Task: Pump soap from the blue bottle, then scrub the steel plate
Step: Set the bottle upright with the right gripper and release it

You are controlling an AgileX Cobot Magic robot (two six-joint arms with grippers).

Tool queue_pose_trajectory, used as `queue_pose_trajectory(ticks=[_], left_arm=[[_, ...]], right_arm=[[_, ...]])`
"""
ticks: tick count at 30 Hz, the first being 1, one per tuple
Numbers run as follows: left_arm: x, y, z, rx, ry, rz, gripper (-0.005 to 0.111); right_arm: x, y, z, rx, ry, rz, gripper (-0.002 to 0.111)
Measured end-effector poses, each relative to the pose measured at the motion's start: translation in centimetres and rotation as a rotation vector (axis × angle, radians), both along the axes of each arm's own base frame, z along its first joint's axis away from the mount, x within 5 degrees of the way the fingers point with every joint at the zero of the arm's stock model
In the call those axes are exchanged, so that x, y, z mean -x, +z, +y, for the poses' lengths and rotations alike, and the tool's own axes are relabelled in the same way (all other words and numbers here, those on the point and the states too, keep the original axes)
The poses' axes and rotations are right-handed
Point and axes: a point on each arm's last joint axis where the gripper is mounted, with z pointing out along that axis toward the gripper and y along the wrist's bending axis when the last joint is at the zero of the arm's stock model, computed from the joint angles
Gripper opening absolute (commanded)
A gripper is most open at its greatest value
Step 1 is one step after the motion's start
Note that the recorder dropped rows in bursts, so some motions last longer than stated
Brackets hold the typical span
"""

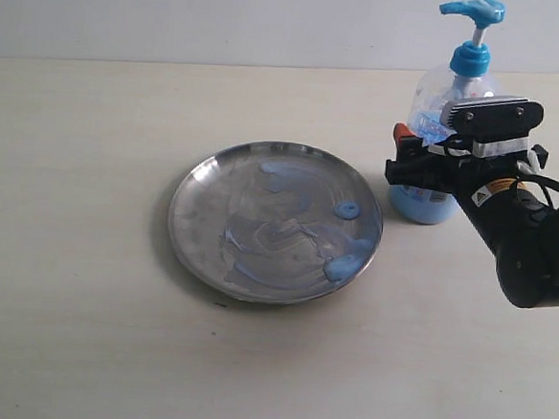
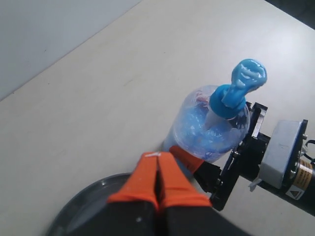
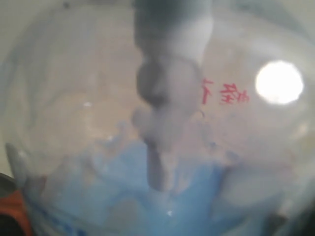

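Observation:
The steel plate [image 1: 213, 197] lies in the middle of the table, streaked with pale smears and carrying two blobs of soap [image 1: 348, 210] near its right rim. Right of it stands the blue bottle [image 1: 424, 196], upright, its pump head [image 1: 474, 8] raised. My right gripper [image 1: 468, 151] is shut on the bottle's body, one orange fingertip [image 2: 187, 157] pressed to its side. The bottle [image 3: 157, 147] fills the right wrist view, blurred. My left gripper [image 2: 158, 156] hangs shut and empty high above the table.
The table is a plain cream surface with a white wall behind it. The right arm's black body [image 1: 536, 247] reaches in from the right edge.

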Motion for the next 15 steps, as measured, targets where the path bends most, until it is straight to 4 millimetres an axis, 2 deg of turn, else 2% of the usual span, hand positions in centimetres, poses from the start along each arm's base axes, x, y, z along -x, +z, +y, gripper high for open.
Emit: queue_pose_trajectory(ticks=[9, 12, 15], left_arm=[[0.08, -0.07, 0.02, -0.006, -0.005, 0.008, 0.000], [0.14, -0.12, 0.04, -0.012, -0.009, 0.016, 0.000], [0.16, -0.14, 0.05, -0.013, -0.010, 0.017, 0.000]], right_arm=[[0.00, 0.00, 0.00, 0.000, 0.000, 0.000, 0.086], [0.00, 0.00, 0.00, 0.004, 0.001, -0.001, 0.097], [-0.01, 0.04, -0.01, 0.021, 0.002, -0.008, 0.100]])
